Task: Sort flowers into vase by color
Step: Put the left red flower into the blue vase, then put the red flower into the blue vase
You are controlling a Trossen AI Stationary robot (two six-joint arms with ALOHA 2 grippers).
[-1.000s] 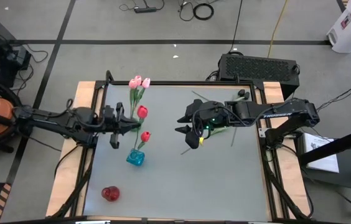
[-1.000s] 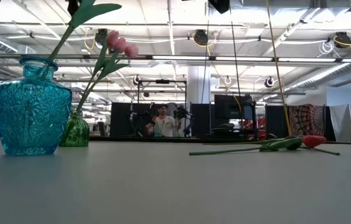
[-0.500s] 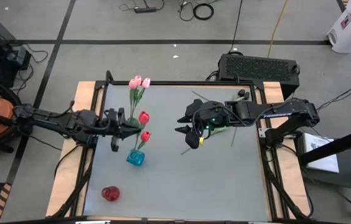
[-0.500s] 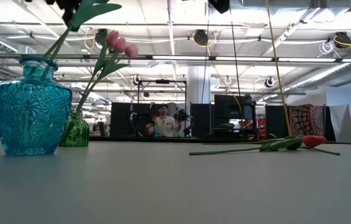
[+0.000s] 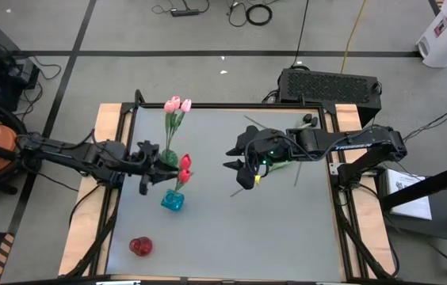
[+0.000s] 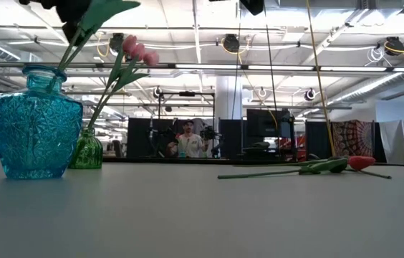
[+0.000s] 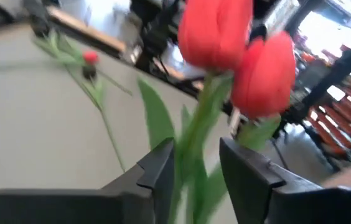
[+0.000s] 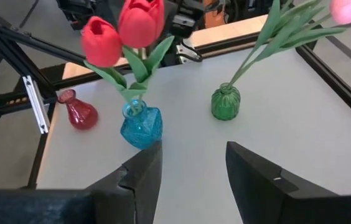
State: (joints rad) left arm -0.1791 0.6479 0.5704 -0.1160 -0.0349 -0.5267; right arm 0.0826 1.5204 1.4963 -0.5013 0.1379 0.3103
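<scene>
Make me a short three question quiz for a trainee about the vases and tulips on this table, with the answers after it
1. True or false: the red vase holds a flower.
2. Which vase holds the two red tulips? A green B blue C red
3. Fill in: the pink tulips stand in the ____ vase.

Key
1. False; it holds none.
2. B, the blue vase, with the left gripper around their stems.
3. Green.

The left gripper (image 5: 162,161) sits just above the nearer vase (image 5: 172,201), its fingers either side of the stems of the two tulips (image 5: 184,164) standing in it. Beyond it stands another vase (image 8: 226,102) holding flowers (image 5: 177,104). The right gripper (image 5: 243,174) hangs well apart, loose tulips (image 6: 331,165) lying on the table (image 5: 287,229) behind it.
</scene>
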